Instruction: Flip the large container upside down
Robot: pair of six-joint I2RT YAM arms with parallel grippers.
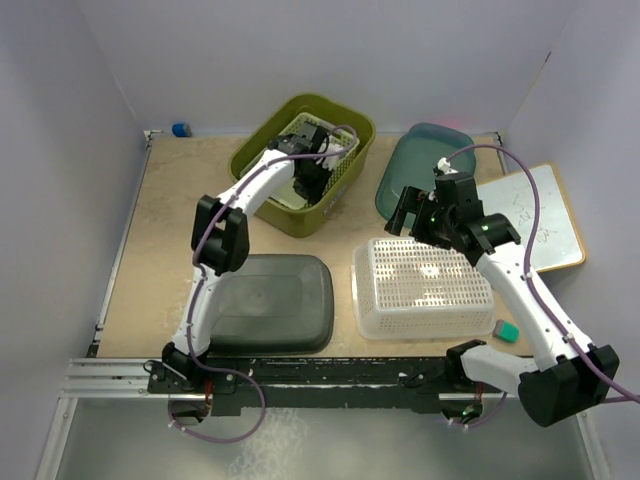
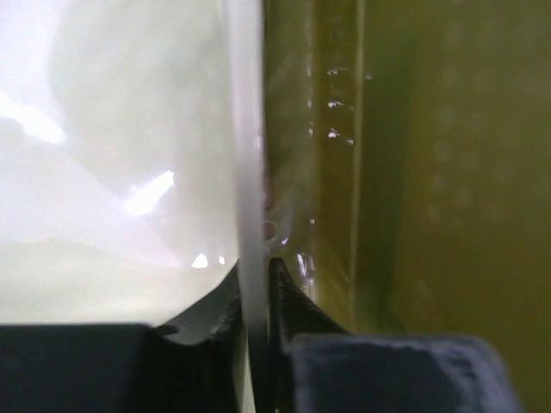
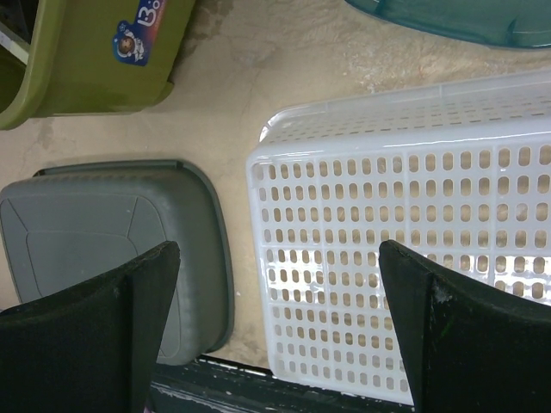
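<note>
From above, the large olive container [image 1: 256, 150] stood upright at the far middle of the worktop [image 1: 165, 210]. The left pincer [image 1: 312, 180] reached down inside it by its near right wall, so its fingertips were hidden. The right pincer [image 1: 407, 222] hung over the far edge of a white perforated basket [image 1: 425, 290]. A grey tub [image 1: 270, 300] lay just left of the basket with a strip of bare worktop between them. A teal lid [image 1: 405, 175] lay beyond the basket.

The left wrist view was blurred and washed out. The left pincer [image 2: 256, 277] was closed on a thin pale edge [image 2: 250, 155], with the olive wall [image 2: 430, 172] just right of it. Whether that edge was the container's own rim could not be told.

In the right wrist view, the right pincer [image 3: 275, 258] stood wide open and held nothing. The basket [image 3: 396, 215], the tub [image 3: 103, 215] and the olive container [image 3: 86, 77] were all cut off at the frame. A sticker [image 3: 138, 34] showed on the container here.
</note>
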